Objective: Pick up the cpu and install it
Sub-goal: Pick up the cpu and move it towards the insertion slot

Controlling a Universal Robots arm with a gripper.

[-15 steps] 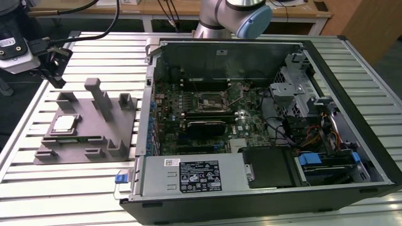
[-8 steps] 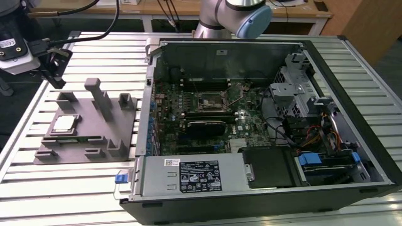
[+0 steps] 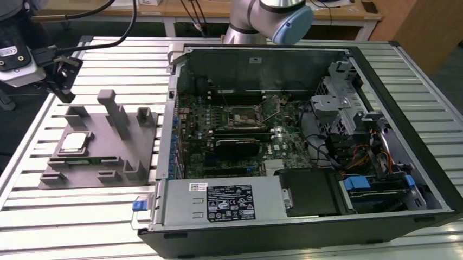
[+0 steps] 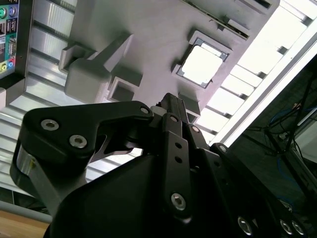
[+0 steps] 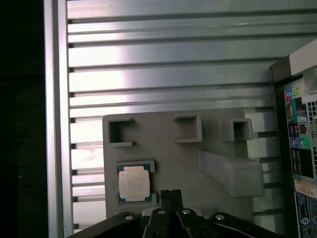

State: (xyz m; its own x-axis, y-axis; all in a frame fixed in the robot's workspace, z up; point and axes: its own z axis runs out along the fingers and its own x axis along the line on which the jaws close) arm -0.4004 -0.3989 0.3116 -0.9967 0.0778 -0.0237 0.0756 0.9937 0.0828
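Note:
The cpu [image 3: 75,142] is a small silver square chip lying flat in a recess of a grey holder block [image 3: 95,166] on the slatted table, at the exterior view's left. My gripper [image 3: 65,96] hangs above the far end of that block, apart from the chip, with its dark fingers shut together and nothing between them. Both wrist views look down past the closed gripper [image 5: 171,194] [image 4: 171,100] at the cpu [image 5: 133,182] [image 4: 200,64] just beyond and to one side of the tips. The dark socket frame [image 3: 242,115] sits on the motherboard inside the open computer case.
The open black computer case [image 3: 423,179] lies on its side at the exterior view's right, with drives, cables and a power supply [image 3: 217,201] inside. Upright posts [image 3: 116,111] rise from the grey holder block beside the chip. The aluminium table's edge [image 3: 21,162] runs close by.

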